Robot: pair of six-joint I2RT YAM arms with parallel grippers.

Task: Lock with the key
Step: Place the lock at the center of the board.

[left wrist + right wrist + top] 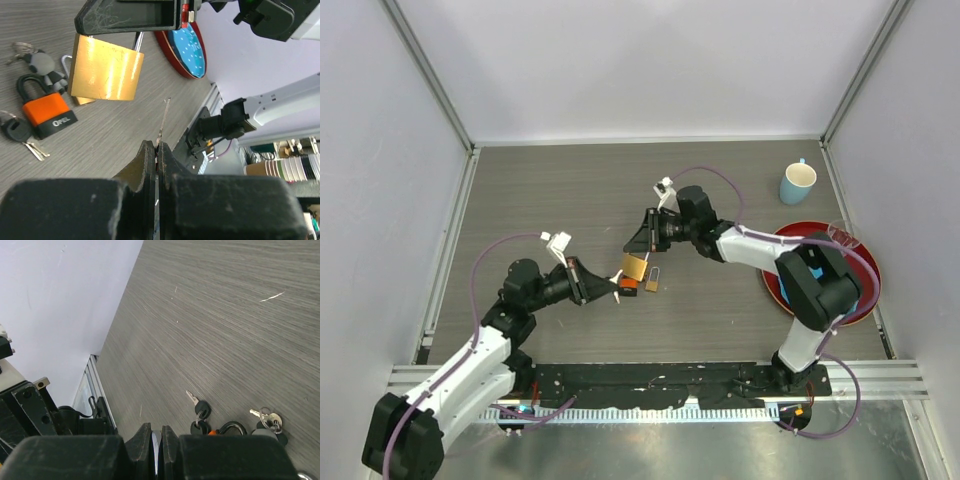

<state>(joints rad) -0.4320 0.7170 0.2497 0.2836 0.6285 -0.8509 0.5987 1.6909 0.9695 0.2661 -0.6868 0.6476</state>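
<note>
My right gripper (643, 243) is shut on the shackle of a brass padlock (636, 268) and holds it above the table. In the left wrist view the padlock (105, 70) hangs body-down from those fingers. In the right wrist view only a silver sliver of shackle (156, 439) shows between the shut fingers of the right gripper (156, 432). My left gripper (610, 285) is shut on a thin key (163, 122), its blade pointing toward the padlock's lower edge with a short gap between them. The left gripper (157, 150) grips the key's head.
An orange padlock (47, 107) with black keys (15, 131) lies on the table under the brass one. A small padlock with grey keys (45, 65) lies beside it. A red plate (790, 232) and a blue mug (797, 182) stand at the right.
</note>
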